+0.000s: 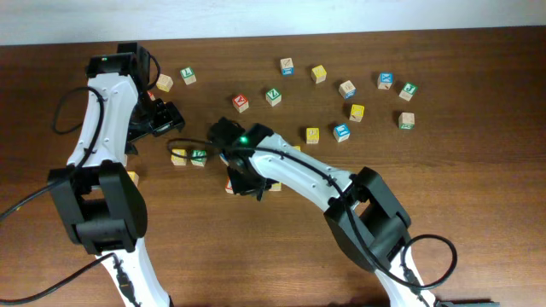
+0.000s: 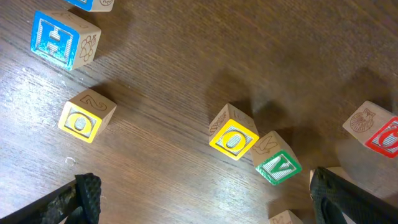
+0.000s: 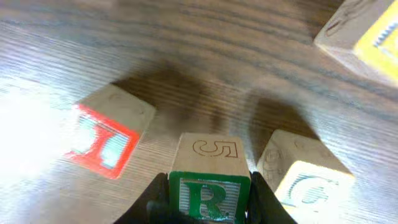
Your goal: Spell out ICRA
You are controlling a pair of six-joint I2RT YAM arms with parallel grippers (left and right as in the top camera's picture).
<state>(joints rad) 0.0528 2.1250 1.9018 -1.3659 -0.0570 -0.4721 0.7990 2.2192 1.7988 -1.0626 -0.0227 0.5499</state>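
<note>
The green R block [image 3: 208, 196] is pinched on two opposite side faces by the right fingers [image 3: 267, 202]. It sits between the red I block [image 3: 102, 143] and a yellow block [image 3: 311, 186] on the counter [image 3: 186, 50]; whether it touches the counter cannot be told. It is judged light, rigid, smooth-faced wood, so a centred grip on flat parallel faces suits it. The left fingers [image 2: 84, 193] are spread and hold nothing, above a yellow O block [image 2: 234, 140] and a green V block [image 2: 278, 165].

Soft, even light casts faint shadows under me, while glare whitens the table [image 3: 28, 118] in my right wrist view's blurry left side.
</note>
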